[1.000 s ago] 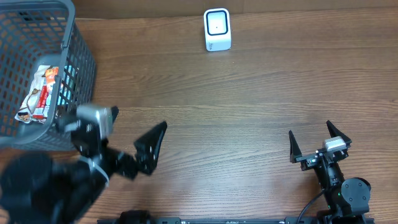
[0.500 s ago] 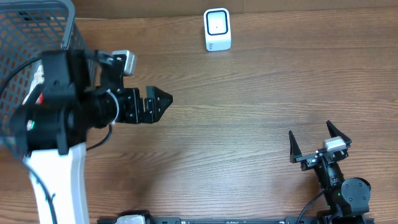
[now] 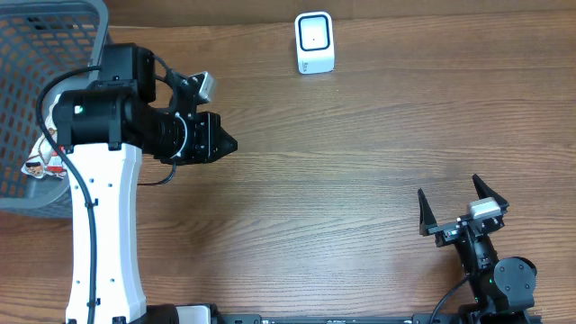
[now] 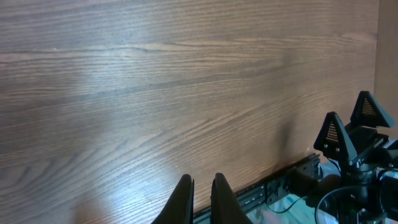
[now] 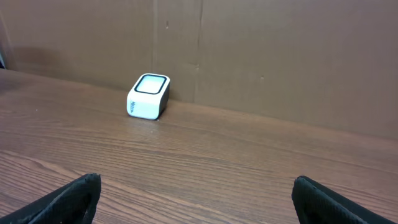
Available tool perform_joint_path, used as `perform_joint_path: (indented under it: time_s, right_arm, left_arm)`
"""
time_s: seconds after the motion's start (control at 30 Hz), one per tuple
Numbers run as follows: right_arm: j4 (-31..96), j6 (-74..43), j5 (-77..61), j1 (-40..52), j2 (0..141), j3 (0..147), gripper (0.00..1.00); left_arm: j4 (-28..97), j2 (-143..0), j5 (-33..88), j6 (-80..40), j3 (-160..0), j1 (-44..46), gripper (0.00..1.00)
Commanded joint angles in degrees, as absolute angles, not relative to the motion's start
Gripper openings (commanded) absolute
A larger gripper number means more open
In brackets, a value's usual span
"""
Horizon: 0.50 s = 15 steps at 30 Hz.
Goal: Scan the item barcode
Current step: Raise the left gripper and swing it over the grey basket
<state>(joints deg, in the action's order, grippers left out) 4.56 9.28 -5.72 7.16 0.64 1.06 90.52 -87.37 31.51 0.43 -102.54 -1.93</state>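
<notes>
The white barcode scanner stands at the back of the wooden table; the right wrist view shows the scanner in front of a brown wall. A colourful packet, the item, lies in the grey basket, mostly hidden by my left arm. My left gripper hovers over bare wood right of the basket, shut, with nothing between its fingers. At the front right my right gripper is parked, jaws wide open and empty.
The left arm's white link runs from the front edge up to the basket's side. The right arm's base sits at the front right corner. The table's front edge and cabling show in the left wrist view.
My left arm came down beside the basket, its gripper pointing right, and its jaws went from open to shut. The right arm has not moved.
</notes>
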Motion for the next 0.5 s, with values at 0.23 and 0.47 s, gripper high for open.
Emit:
perform_joint_path:
  time_s: [0.23,0.47]
  right_arm:
    - [4.4,9.5,-5.7,7.0,0.2,0.5,1.00]
    - [4.4,9.5,-5.7,7.0,0.2,0.5,1.00]
  left_arm:
    - [86.8,-87.7,25.3,-1.7,-103.7,-1.4,0.04]
    - [83.8,-87.7,15.1,-6.9,-103.7,-1.4,0.40]
